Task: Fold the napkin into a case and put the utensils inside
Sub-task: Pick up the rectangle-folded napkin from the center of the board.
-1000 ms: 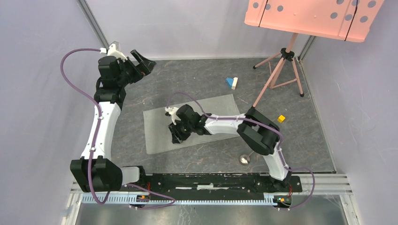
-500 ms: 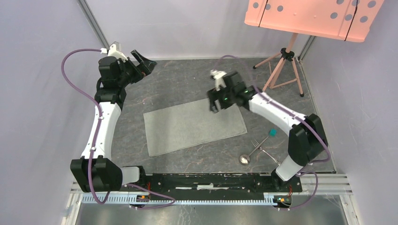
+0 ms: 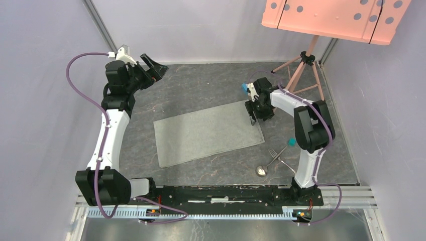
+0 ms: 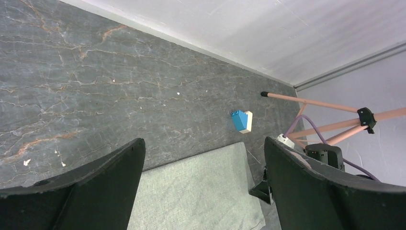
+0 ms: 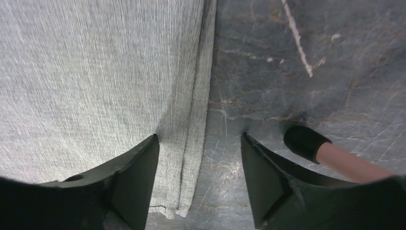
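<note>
Now, from above, you have the napkin (image 3: 208,133) lying flat and folded in half on the table (image 3: 201,85), about mid-table. Its long axis runs left to right, tilted so the right end sits farther from the bases. Your right gripper (image 3: 257,116) hangs over the middle of that right end, jaws apart, grasping nothing. The fork (image 3: 274,152) and spoon (image 3: 260,171) lie off the cloth, near its near right corner. The spoon's bowl points toward the bases, and the two handles seem to cross. A small teal piece (image 3: 291,142) sits just beside them. A blue block (image 3: 244,88) lies just beyond the right gripper. A pink tripod (image 3: 301,70) stands close on its right, under a pink board (image 3: 336,17). Your left gripper (image 3: 150,65) is at the far left, well apart from the cloth, spread wide and empty.

From the left wrist, your fingers (image 4: 95,191) frame the napkin's right end. The block shows blue and white on bare table past it. A tripod leg (image 4: 311,103) slants behind the right arm.

From the right wrist, your fingers (image 5: 139,177) straddle the napkin's short edge, one over cloth and the other over bare table. That edge runs up the frame, with its corner near the bottom. The tripod's black foot (image 5: 304,141) sits just beside the outer finger, the nearest obstacle.
</note>
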Tool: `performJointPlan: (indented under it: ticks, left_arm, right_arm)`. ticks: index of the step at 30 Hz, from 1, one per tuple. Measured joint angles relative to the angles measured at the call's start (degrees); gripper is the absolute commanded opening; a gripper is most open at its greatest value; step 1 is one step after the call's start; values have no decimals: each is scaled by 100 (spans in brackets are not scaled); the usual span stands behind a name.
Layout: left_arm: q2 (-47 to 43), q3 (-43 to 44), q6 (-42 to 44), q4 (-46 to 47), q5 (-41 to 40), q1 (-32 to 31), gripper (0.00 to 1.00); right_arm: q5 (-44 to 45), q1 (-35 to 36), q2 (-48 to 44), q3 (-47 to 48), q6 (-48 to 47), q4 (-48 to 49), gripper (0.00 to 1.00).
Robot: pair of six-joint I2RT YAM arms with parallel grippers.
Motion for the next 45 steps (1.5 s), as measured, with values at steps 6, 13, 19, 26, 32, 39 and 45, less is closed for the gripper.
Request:
performJointPlan:
  ticks: [6,13,19,26,32,39,45]
  left_arm:
    - [0,0,-66,15,26,83,100]
    - [-2,-87,-120,162,101,184,99]
    - [-2,-107,-227,170,155,186,99]
    - [-2,-111,-262,203,168,186,99]
    - [-2,-114,-262,251,170,190,99]
    - [-2,-129,-264,254,170,199,99]
    - [-2,-153,-267,256,173,208,99]
  right_arm:
    - [11,-31,208,275,-109,-42,58]
    - [76,17,227,280,-122,-37,57]
    - [293,212,245,280,-107,2,49]
    - [337,350,249,234,-83,122,24]
    - [269,385,216,177,-59,247,1]
    - [321,382,173,166,-33,437,0]
    - [940,385,-256,48,15,422,0]
